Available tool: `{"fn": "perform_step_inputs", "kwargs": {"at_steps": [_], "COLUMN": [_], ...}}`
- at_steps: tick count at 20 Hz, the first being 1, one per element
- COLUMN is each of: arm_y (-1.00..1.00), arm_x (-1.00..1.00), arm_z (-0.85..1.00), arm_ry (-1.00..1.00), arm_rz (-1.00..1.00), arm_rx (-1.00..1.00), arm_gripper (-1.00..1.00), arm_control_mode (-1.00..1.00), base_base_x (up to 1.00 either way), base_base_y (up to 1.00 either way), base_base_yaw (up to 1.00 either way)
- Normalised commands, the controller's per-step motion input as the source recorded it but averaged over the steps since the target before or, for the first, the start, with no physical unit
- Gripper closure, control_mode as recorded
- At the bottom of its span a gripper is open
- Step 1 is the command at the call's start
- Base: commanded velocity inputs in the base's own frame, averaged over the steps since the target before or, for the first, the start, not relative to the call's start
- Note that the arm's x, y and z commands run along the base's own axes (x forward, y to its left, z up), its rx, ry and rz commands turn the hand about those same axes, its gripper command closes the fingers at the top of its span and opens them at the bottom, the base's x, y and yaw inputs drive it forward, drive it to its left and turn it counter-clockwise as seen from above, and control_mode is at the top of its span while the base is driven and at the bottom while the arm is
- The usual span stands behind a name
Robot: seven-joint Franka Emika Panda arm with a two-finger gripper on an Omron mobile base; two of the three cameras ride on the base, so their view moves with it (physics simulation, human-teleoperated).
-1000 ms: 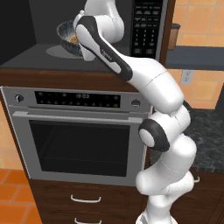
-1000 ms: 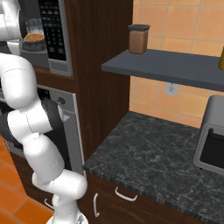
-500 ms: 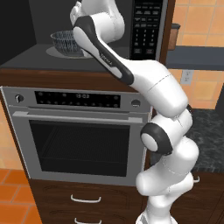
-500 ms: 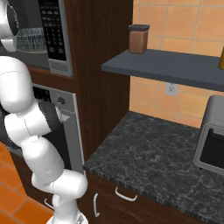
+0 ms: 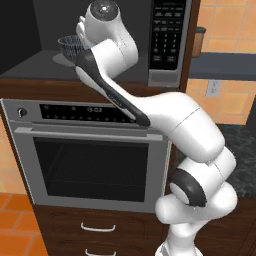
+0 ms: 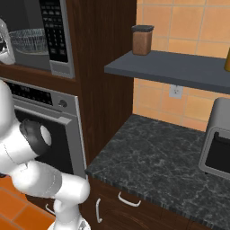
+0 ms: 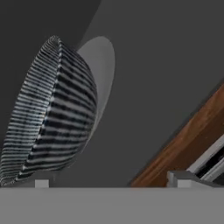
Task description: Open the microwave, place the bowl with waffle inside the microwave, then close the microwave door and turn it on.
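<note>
The microwave (image 5: 115,55) stands open, its grey inside showing beside the black keypad (image 5: 167,35). A dark panel at the left edge looks like the swung-out microwave door (image 5: 15,35). The striped bowl (image 7: 52,113) sits on the round turntable (image 7: 104,61) inside, also seen as the bowl (image 5: 70,46) and the bowl (image 6: 29,40) from the base. The waffle is hidden inside the bowl from these angles. My gripper (image 7: 109,180) is open, just in front of the bowl and not touching it; the bowl lies toward one fingertip (image 7: 41,181).
The silver oven (image 5: 90,165) with its dark window is right under the microwave, with drawers below. To the right are a dark stone counter (image 6: 157,166), a grey shelf with a brown jar (image 6: 143,39), and a toaster oven (image 6: 220,143).
The gripper opened and let go of the bowl, which now rests on the turntable. The hand has drawn back a little from it.
</note>
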Motion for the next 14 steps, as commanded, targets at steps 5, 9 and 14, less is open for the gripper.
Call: {"fn": "perform_step_inputs", "kwargs": {"at_steps": [5, 9, 14], "arm_y": [-0.5, -0.42, 0.07], "arm_x": [-0.83, -1.0, -1.0], "arm_z": [-0.25, -0.15, -0.17], "arm_ry": [-0.32, -0.35, -0.32], "arm_rz": [0.0, 0.0, 0.05], "arm_rx": [-0.14, -0.12, -0.13], "arm_gripper": [-1.0, -1.0, -1.0], "arm_control_mode": [-1.0, -1.0, -1.0], "base_base_x": [0.0, 0.0, 0.0], "base_base_y": [0.0, 0.0, 0.0], "base_base_yaw": [0.0, 0.0, 0.0]}}
